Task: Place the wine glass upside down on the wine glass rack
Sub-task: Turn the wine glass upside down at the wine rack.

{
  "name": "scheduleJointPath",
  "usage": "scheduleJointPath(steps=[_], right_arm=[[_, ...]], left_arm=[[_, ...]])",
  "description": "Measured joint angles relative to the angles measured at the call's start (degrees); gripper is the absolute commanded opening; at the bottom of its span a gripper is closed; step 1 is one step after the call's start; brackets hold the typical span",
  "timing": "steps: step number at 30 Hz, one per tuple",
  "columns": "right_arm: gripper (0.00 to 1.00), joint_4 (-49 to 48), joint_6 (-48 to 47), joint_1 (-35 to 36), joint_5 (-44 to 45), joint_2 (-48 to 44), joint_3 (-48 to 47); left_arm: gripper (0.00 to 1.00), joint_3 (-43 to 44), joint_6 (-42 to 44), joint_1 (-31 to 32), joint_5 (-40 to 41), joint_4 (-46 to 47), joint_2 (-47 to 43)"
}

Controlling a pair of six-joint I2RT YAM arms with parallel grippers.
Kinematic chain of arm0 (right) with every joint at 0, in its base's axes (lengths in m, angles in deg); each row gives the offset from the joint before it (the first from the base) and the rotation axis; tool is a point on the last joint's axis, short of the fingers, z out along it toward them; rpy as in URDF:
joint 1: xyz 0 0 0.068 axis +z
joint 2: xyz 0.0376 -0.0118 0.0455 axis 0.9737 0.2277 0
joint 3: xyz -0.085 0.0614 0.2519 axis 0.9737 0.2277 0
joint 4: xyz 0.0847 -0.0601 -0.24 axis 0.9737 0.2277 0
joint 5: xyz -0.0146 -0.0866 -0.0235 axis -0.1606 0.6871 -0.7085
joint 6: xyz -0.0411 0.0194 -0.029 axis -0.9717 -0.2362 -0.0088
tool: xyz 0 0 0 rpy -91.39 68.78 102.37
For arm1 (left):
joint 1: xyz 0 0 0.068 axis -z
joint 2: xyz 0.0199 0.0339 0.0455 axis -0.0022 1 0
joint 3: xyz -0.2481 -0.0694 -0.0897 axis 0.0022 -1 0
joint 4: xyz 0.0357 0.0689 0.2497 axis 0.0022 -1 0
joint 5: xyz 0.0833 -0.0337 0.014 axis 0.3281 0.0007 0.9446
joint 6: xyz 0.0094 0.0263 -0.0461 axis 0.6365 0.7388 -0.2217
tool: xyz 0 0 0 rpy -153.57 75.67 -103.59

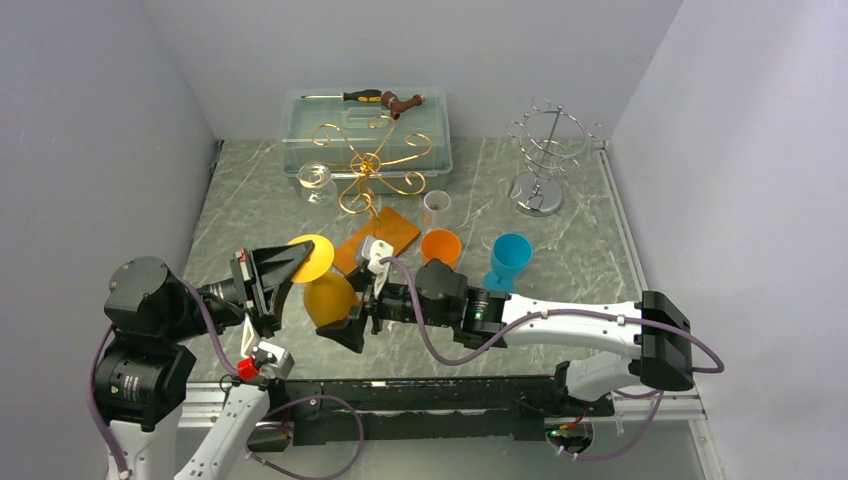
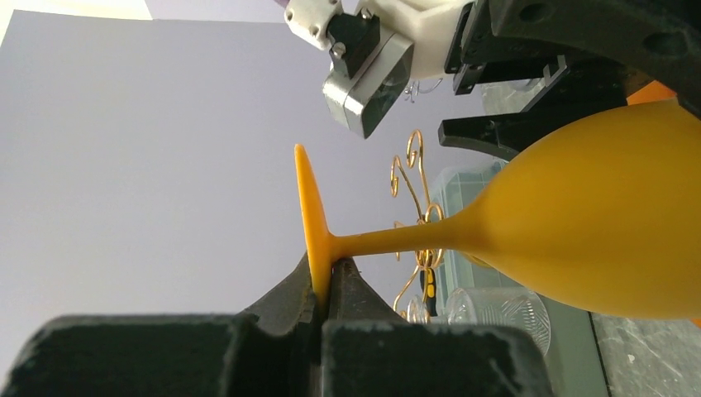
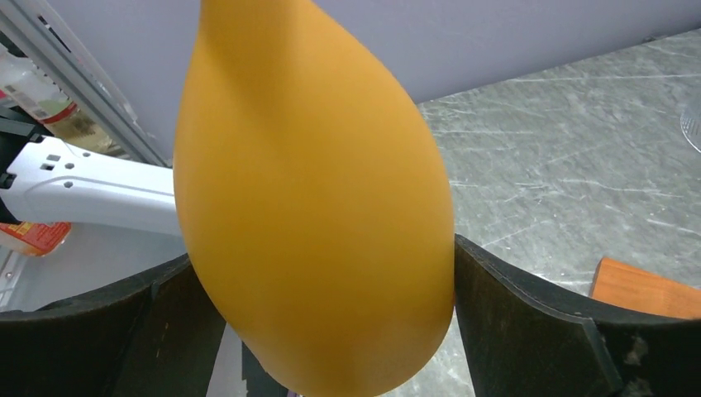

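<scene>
Grey marble table (image 1: 590,250), pale walls around. Near its front edge the yellow glass (image 1: 328,298) hangs in the air upside down, the stem about upright, between the two arms. The left gripper (image 2: 322,277) is clamped on the rim of the glass's foot. The right gripper (image 3: 322,281) has its jaws spread wide around the bowl, one finger (image 3: 529,322) at each flank; whether they press on it or only bracket it cannot be told. The gold rack (image 1: 370,165) stands well behind.
</scene>
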Motion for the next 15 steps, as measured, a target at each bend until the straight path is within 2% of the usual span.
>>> scheduleJointPath(steps=[2, 5, 9, 13, 15], right_arm=[[0.81, -0.76, -0.55, 0.11, 0.28, -0.79, 1.07], [0.78, -1.20, -1.29, 0.22, 0.83, -1.27, 1.42], [0.78, -2.89, -1.77, 0.39, 1.90, -1.95, 2.51], [0.77, -4.74, -1.92, 0.31, 3.69, -2.71, 4.00], [0.77, -5.66, -1.97, 0.33, 4.55, -2.97, 4.59]], left_arm=[[0.00, 0.00, 0.00, 0.00, -0.02, 0.09, -0.02], [0.12, -0.02, -0.15, -0.02, -0.35, 1.03, -0.13], [0.41, 0.00, -1.20, 0.00, -0.81, 2.19, -0.17], [0.74, 0.07, -2.40, 0.00, -1.38, 1.33, -0.17], [0.84, 0.17, -2.95, 0.00, -1.42, 1.27, -0.17]])
